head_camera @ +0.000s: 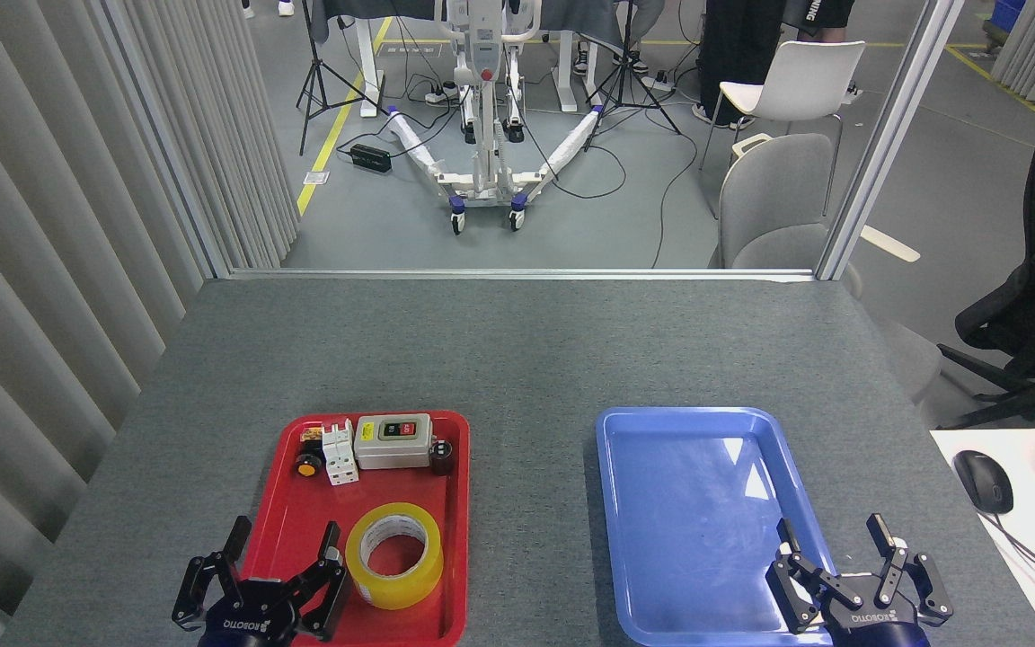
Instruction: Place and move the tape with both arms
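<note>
— while the tape lies flat in the red tray, where's the left gripper?
— just beside it, fingers spread, empty. the right gripper is splayed too, over the blue tray.

- The tape is a wide roll of translucent yellow packing tape around a white cardboard core with dark print on its inner face.
- It lies flat on its side, the round hole facing up, with red showing through the hole.
- It rests in the near right part of the red tray, close to the tray's right rim and well short of its far end.
- Nothing grips it; its outer wall looks smooth and evenly wound.
</note>
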